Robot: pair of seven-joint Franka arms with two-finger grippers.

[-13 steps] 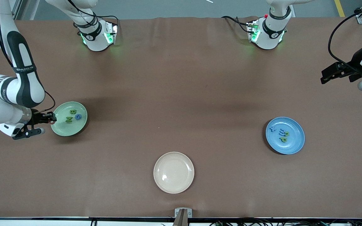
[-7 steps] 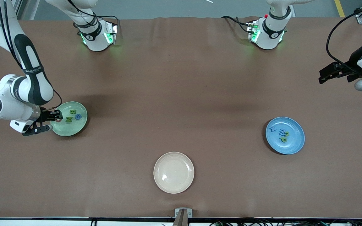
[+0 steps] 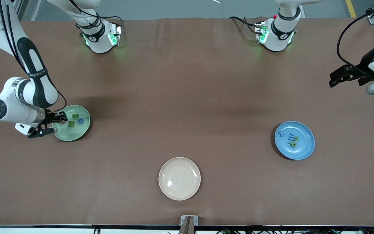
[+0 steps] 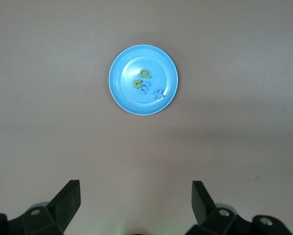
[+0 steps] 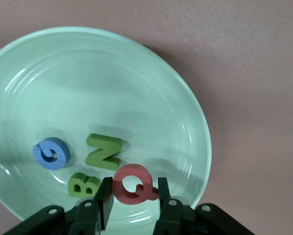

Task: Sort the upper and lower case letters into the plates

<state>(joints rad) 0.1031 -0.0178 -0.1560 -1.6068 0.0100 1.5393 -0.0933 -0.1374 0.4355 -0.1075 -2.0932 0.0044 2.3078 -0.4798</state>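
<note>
The mint green plate (image 3: 74,134) lies toward the right arm's end of the table and holds a green B (image 5: 83,185), a green N (image 5: 103,151) and a blue G (image 5: 51,153). My right gripper (image 3: 60,119) is over this plate's edge, shut on a red Q (image 5: 131,183) beside the B. The blue plate (image 3: 305,150) lies toward the left arm's end with a green p (image 4: 142,76), a blue m (image 4: 144,88) and a blue x (image 4: 158,94) in it. My left gripper (image 4: 135,196) hangs open and empty, high over bare table, well apart from the blue plate (image 4: 125,94).
A cream-beige plate (image 3: 179,195) with nothing in it lies near the table's front edge, midway between the two other plates. A brown cloth covers the table. Both arm bases stand along the edge farthest from the front camera.
My right gripper has carried the red Q from just outside the mint plate's rim in over the plate. The left arm has shifted only slightly.
</note>
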